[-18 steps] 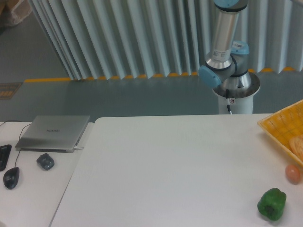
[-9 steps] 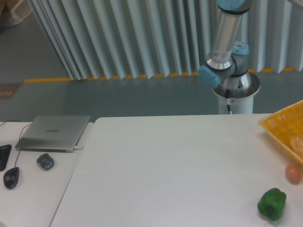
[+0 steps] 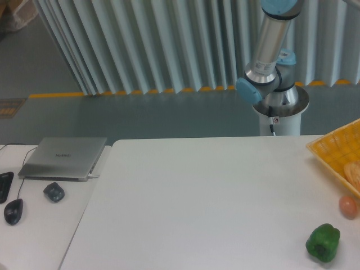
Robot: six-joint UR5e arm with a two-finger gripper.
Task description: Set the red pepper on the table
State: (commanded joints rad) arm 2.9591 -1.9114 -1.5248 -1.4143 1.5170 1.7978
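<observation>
The red pepper is out of view. The white table [image 3: 202, 197] fills the lower part of the picture. Only the arm's base and lower links [image 3: 271, 62] show, rising behind the table's far edge and leaving the frame at the top. The gripper itself is outside the picture.
A green pepper [image 3: 323, 242] lies near the table's front right corner, with a small orange-pink fruit [image 3: 347, 206] just behind it. A yellow woven basket [image 3: 337, 154] sits at the right edge. On the left side table are a closed laptop [image 3: 64, 157], a small grey object [image 3: 54, 192] and a mouse [image 3: 13, 211].
The arm's upright link has leaned slightly to the right at the top of the frame. Nothing on the table has moved.
</observation>
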